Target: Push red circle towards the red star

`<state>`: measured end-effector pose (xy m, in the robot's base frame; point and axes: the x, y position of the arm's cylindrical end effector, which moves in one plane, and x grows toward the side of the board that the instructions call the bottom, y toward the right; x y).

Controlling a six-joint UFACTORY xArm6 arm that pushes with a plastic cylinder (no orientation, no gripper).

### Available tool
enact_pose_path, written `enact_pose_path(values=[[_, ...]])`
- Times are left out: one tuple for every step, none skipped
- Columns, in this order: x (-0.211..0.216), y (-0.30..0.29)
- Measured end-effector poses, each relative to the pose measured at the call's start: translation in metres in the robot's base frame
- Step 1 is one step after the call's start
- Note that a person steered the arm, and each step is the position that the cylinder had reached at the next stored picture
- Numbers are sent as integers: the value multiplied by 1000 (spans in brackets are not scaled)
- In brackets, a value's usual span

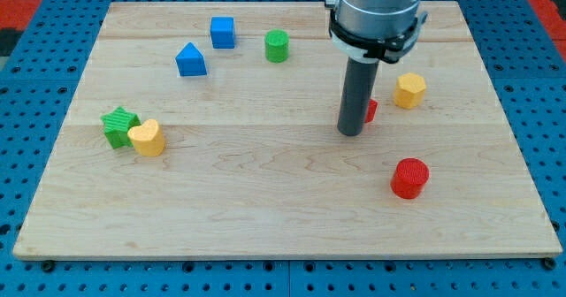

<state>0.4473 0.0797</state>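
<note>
Camera view: the red circle (409,178) is seen at the near right of the wooden bench (265,217). My tip (351,133) is set down farther and to its left, apart from it, hiding most of a red block (371,110), presumably the red star. No tool is fitted, only a rod. A yellow hexagon (409,91) lies just right.

- Between my tip (351,133) and the red circle (409,178), bare board, nothing in between.
- Red star (370,110), mostly hidden, sits just right of my tip.
- Yellow hexagon (409,91) stands near, up-right of my tip.
</note>
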Motion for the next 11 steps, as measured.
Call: enact_pose_path(values=[[-18,-2],[-35,2],[-49,6],[-54,30],[-55,42],[-29,32],[15,22],[56,-12],[104,-32],[144,-12],[139,49]])
